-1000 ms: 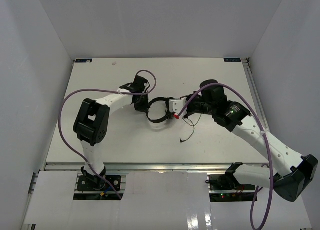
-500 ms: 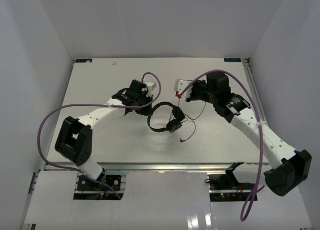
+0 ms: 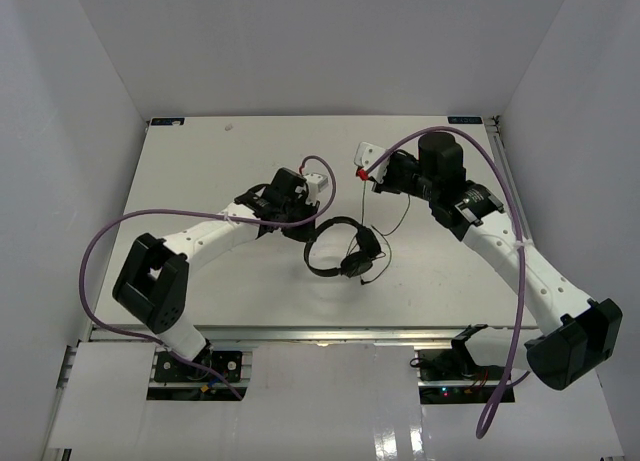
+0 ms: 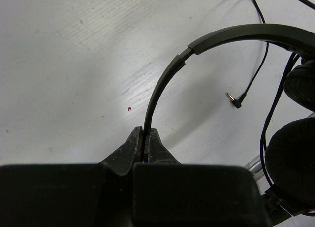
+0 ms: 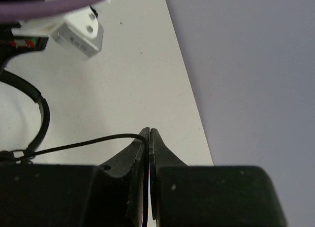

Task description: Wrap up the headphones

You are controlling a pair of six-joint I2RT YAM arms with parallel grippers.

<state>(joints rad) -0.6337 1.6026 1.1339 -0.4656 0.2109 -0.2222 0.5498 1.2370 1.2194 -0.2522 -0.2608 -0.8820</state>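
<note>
The black headphones [image 3: 338,247] hang just over the table's middle, earcups [image 3: 364,244] to the right. My left gripper [image 3: 306,233] is shut on the thin headband [image 4: 167,84]; the wrist view shows the band pinched between the fingertips [image 4: 146,133], both earcups [image 4: 290,163] and the cord's plug [image 4: 235,100] beyond. My right gripper [image 3: 366,177] is farther back, shut on the thin black cord [image 3: 364,206], which runs down to the earcups. In the right wrist view the cord [image 5: 88,142] enters between the closed fingertips [image 5: 149,133].
Purple cables [image 3: 100,251] loop beside both arms. The left arm's white wrist camera [image 5: 78,35] sits close in front of my right gripper. The white table [image 3: 200,161] is enclosed by grey walls [image 3: 560,101]; its back edge lies near the right gripper.
The left gripper has carried the headphones rightward and nearer. The right gripper has pulled away from the headphones toward the back with the cord, which now stretches from it to the earcups.
</note>
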